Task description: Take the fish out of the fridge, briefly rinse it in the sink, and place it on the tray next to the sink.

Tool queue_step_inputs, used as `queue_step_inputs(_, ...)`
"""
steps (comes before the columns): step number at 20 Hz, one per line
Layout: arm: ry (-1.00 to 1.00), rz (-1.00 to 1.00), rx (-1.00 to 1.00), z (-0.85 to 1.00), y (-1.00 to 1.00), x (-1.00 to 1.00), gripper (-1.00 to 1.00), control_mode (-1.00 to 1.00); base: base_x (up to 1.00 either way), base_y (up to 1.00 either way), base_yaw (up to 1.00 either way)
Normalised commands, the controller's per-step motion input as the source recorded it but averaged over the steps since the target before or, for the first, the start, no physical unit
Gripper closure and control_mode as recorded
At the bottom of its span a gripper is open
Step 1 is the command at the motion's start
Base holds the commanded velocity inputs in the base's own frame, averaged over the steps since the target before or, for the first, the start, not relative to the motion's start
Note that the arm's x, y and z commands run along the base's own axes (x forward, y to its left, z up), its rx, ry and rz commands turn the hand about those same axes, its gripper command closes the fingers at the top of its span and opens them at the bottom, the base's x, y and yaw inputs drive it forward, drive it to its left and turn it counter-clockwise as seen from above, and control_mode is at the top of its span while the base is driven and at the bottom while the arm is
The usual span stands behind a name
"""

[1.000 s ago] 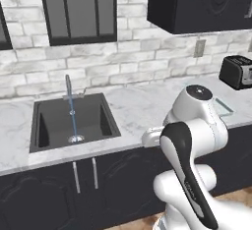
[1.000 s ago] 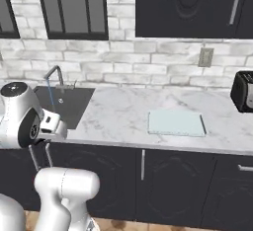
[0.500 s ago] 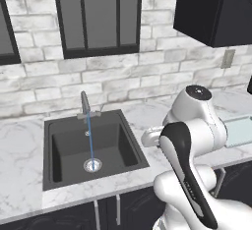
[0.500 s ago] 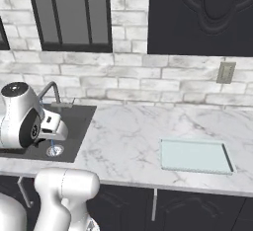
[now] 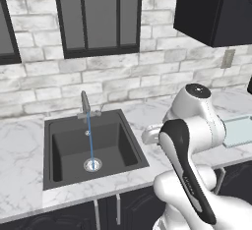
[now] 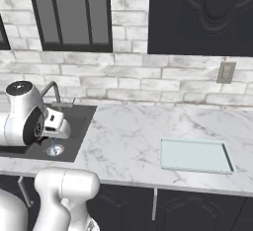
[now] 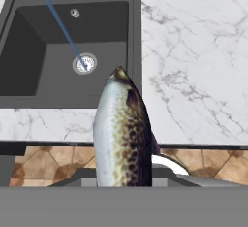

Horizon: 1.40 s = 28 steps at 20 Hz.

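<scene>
1. Silvery belly and brown-speckled back mark the fish (image 7: 123, 134), which sticks out forward from the gripper (image 7: 127, 175) in the hand view; the jaws are closed around its thick middle, and its pointed far end reaches toward the sink (image 7: 29, 51).
2. It hangs in the air over the counter's front edge, just beside the basin's right rim, not yet under the water stream (image 5: 90, 138) that falls from the tap (image 5: 84, 102) onto the drain (image 7: 85, 64).
3. Handling, as a judgement: light and slim, likely slick-skinned and more so once wet; held around the middle, it could still swing or slip out if the arm moves sharply.
4. The hold at the thick middle seems steadier than one at an end; even with this grip, slow level moves seem wise.
5. The tray (image 6: 195, 156) lies flat on the marble counter (image 6: 123, 136), well to the right of the sink, bare for the later placing.
</scene>
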Motion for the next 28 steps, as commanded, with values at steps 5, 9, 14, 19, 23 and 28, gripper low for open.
queue_step_inputs(5,0.20,0.08,0.12,0.00,-0.20,0.76,1.00,-1.00,0.00,0.00,0.00)
queue_step_inputs(9,0.29,0.14,0.19,-0.03,-0.06,0.93,1.00,-1.00,0.00,0.00,0.00)
queue_step_inputs(14,0.04,0.18,0.07,-0.25,0.00,0.52,1.00,-1.00,0.00,0.00,0.00)
queue_step_inputs(19,0.00,0.12,0.04,-0.41,0.14,0.88,1.00,-1.00,0.00,0.00,0.00)
queue_step_inputs(23,0.01,0.16,0.05,-0.52,0.49,0.90,1.00,-1.00,0.00,0.00,0.00)
queue_step_inputs(28,0.02,0.21,0.02,-0.48,0.70,0.60,1.00,-1.00,0.00,0.00,0.00)
